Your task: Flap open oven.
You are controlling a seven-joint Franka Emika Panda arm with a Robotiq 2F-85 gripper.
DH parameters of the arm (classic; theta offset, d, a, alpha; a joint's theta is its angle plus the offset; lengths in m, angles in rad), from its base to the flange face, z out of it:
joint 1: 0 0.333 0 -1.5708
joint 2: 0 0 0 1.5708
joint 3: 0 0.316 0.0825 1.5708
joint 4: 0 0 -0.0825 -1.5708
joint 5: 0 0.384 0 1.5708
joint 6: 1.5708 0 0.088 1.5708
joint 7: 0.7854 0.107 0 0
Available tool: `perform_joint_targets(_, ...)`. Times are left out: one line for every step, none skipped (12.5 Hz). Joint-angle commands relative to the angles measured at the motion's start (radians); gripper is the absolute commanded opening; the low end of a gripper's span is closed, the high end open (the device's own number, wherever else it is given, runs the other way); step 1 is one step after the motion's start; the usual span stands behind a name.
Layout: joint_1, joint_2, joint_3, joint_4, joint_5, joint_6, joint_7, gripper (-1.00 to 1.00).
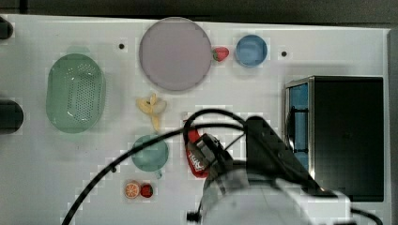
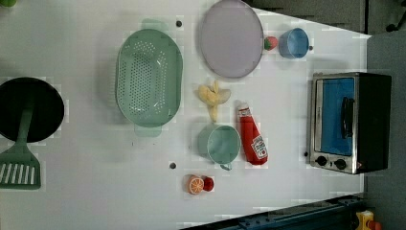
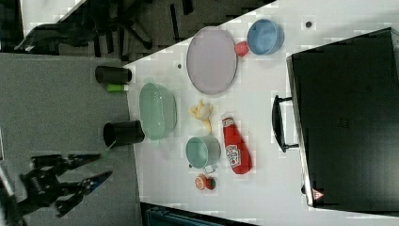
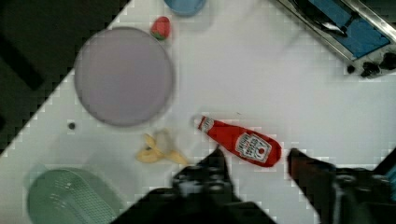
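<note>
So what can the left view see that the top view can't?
Left view alone: the oven's two knobs, a green spatula in a black holder, and the whole ketchup bottle. Top view alone: the robot arm, which hides part of the bottle. Both: the oven with its door shut, plate, colander, blue cup, green cup and banana.

White table (image 2: 95, 191); black oven (image 2: 352, 122) with silver frame and blue glass. Red ketchup bottle (image 2: 252, 136), white label. Lilac plate (image 2: 231, 38), perforated mint-green colander (image 2: 149, 76), teal cup (image 2: 221, 144), blue bowl (image 2: 293, 42), yellow banana (image 2: 213, 96).
</note>
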Motion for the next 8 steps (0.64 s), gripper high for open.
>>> perform_joint_targets(-0.009, 0.064, -0.001, -0.036, 0.001, -0.016, -0.041, -0.55)
perform_joint_targets(-0.010, 0.065, -0.003, -0.042, 0.001, -0.016, -0.042, -0.65)
perform_joint_targets(-0.012, 0.065, -0.006, -0.055, 0.000, -0.016, -0.048, -0.65)
perform_joint_targets(-0.012, 0.065, -0.010, -0.071, -0.003, -0.016, -0.084, -0.65)
perform_joint_targets(-0.013, 0.066, -0.017, -0.090, -0.006, -0.014, -0.156, -0.65)
perform_joint_targets(-0.015, 0.067, -0.025, -0.109, -0.018, -0.008, -0.247, -0.65)
perform_joint_targets(-0.019, 0.067, -0.036, -0.130, -0.036, 0.011, -0.337, -0.65)
perform_joint_targets(-0.023, 0.067, -0.050, -0.150, -0.053, 0.039, -0.423, -0.65)
